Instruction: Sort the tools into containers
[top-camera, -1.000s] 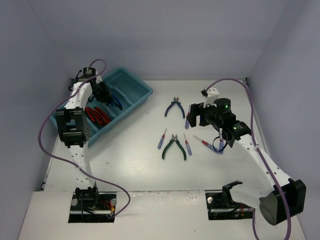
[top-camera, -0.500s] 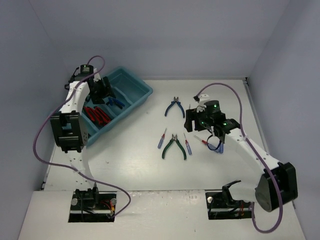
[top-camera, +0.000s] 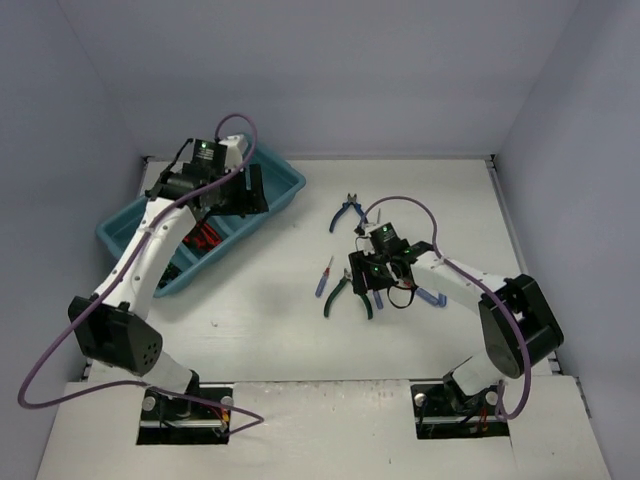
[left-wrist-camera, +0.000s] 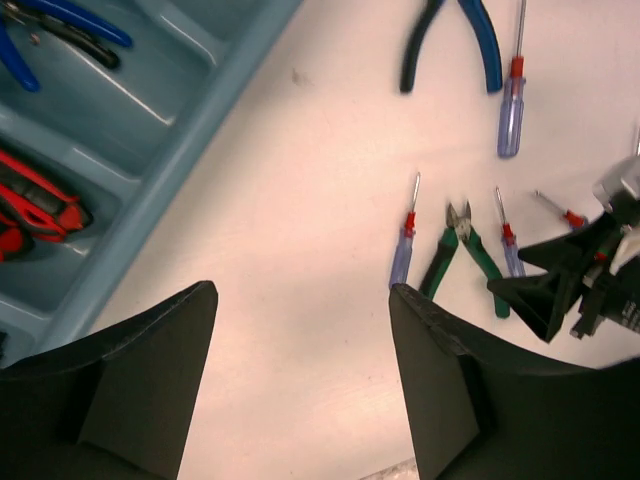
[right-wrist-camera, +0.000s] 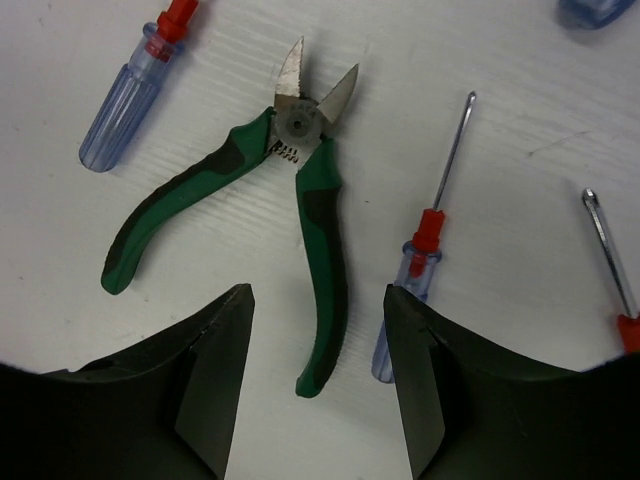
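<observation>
The teal tray (top-camera: 283, 190) (left-wrist-camera: 195, 120) lies at the back left. It holds blue-handled pliers (left-wrist-camera: 60, 30) in one compartment and red-handled cutters (left-wrist-camera: 35, 205) (top-camera: 205, 238) in another. My left gripper (left-wrist-camera: 302, 295) (top-camera: 250, 190) hangs open and empty above the tray, near its right rim. On the table lie green-handled cutters (right-wrist-camera: 300, 170) (top-camera: 335, 297), blue-handled pliers (top-camera: 348, 210) (left-wrist-camera: 450, 40) and thin screwdrivers (right-wrist-camera: 135, 85) (right-wrist-camera: 420, 265) (top-camera: 324, 275). My right gripper (right-wrist-camera: 318, 298) (top-camera: 365, 283) stands open low over the green cutters. Its fingers straddle the end of one green handle without touching it.
Another screwdriver (right-wrist-camera: 610, 260) lies at the right edge of the right wrist view. One more screwdriver (left-wrist-camera: 512, 100) lies beside the blue pliers. Walls close the table at the back and both sides.
My left gripper opened, left the blue pliers in the tray and swung right over the tray. My right arm moved left and down onto the green cutters, its jaws narrowing.
</observation>
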